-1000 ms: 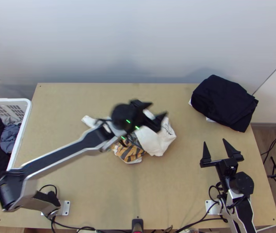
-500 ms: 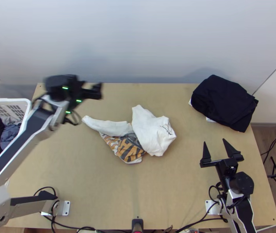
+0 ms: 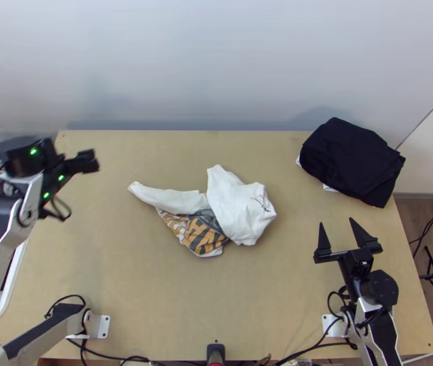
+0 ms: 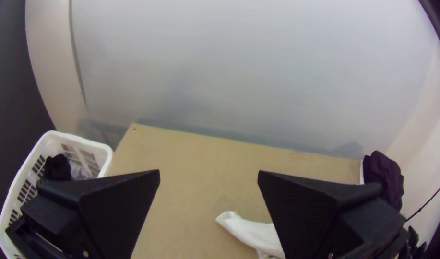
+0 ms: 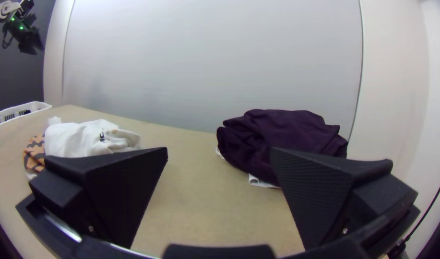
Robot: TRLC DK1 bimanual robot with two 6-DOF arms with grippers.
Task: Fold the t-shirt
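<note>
Desk [image 3: 125,293]: light wood, reaching away to the right of my left end effector [image 3: 87,160] and lying below my right end effector [image 3: 337,223].
Laundry basket [image 4: 83,140]: white with slotted walls, beside the desk's left edge; I have it to the left of the left end effector, with dark cloth [image 4: 58,168] and some paler cloth [image 4: 79,171] inside.
Dark folded cloth [image 3: 350,158]: a stack on the desk's far right, ahead of the right end effector's tips and apart from them, pale cloth poking out beneath.
T-shirt [image 3: 241,210]: white, bunched on the desk and touched by neither end effector. I see it to the right of the left end effector and closer to the arm bases, and to the left of the right end effector. A long white strip [image 3: 168,198] points toward the left end effector's side; an orange and black print [image 3: 203,235] faces up on the part nearest the bases.
Left end effector: raised near the desk's far left corner, its fingers wide apart in my left wrist view, nothing between them.
Right end effector: wide as well, holding nothing, over the desk's right side and short of the dark stack.
</note>
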